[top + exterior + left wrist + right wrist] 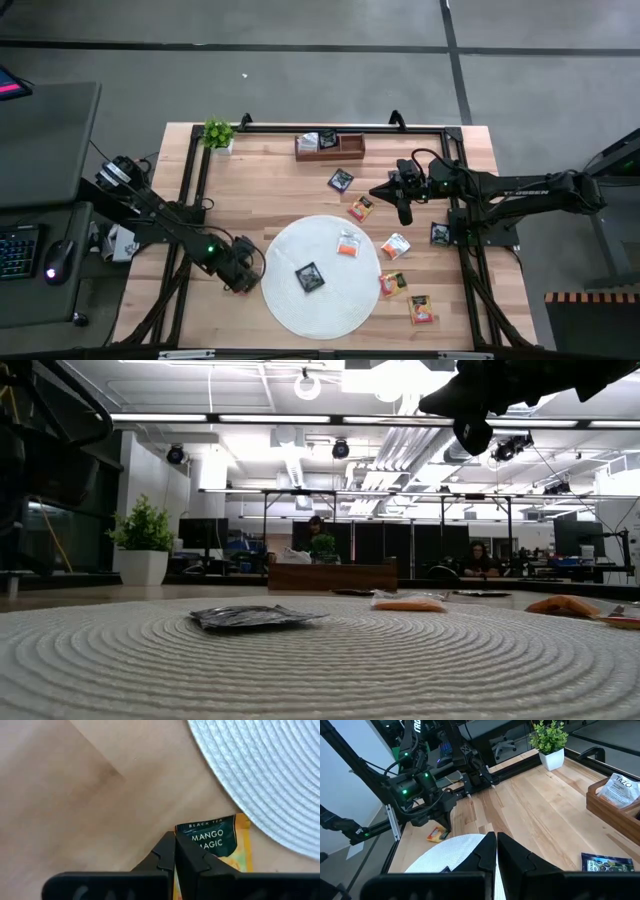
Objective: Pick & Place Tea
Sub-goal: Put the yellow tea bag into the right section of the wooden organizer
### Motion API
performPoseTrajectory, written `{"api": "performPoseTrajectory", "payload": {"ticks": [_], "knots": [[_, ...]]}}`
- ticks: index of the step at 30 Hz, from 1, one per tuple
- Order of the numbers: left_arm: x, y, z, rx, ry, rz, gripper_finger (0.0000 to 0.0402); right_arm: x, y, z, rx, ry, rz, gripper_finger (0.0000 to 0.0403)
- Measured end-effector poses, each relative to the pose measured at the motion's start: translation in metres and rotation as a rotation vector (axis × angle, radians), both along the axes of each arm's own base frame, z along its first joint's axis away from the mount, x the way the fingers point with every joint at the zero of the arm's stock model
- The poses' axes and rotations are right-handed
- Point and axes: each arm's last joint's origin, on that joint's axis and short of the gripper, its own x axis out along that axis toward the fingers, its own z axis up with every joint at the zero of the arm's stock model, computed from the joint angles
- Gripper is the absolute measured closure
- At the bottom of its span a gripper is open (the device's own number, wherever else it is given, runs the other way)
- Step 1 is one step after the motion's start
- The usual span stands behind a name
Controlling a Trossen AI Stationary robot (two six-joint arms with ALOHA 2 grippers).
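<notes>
Left end effector (175, 851) clenched at counter level, Mango sachet (216, 845) held in it by the edge, mat (270, 775) beyond.

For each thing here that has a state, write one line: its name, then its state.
Left gripper: shut on the corner of the Mango Magic sachet.
Right gripper: shut, empty, above the table.
Wooden tray: holds sachets.
Round mat: two sachets on it.

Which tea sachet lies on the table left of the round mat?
The yellow Mango Magic sachet, under the left tool; every other sachet is on the mat, right of it, or by the tray.
</notes>
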Motion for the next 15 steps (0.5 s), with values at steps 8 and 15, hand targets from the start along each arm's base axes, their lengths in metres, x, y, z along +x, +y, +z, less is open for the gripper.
{"api": "performPoseTrajectory", "payload": {"ticks": [8,15], "knots": [[-0.002,0.003,0.025,0.098,0.063,0.01,0.0401,0.0,0.0,0.0,0.0,0.0,0.0,0.0391],[0.004,-0.003,0.035,0.052,0.052,-0.013,0.0401,0.0,0.0,0.0,0.0,0.0,0.0,0.0391]]}}
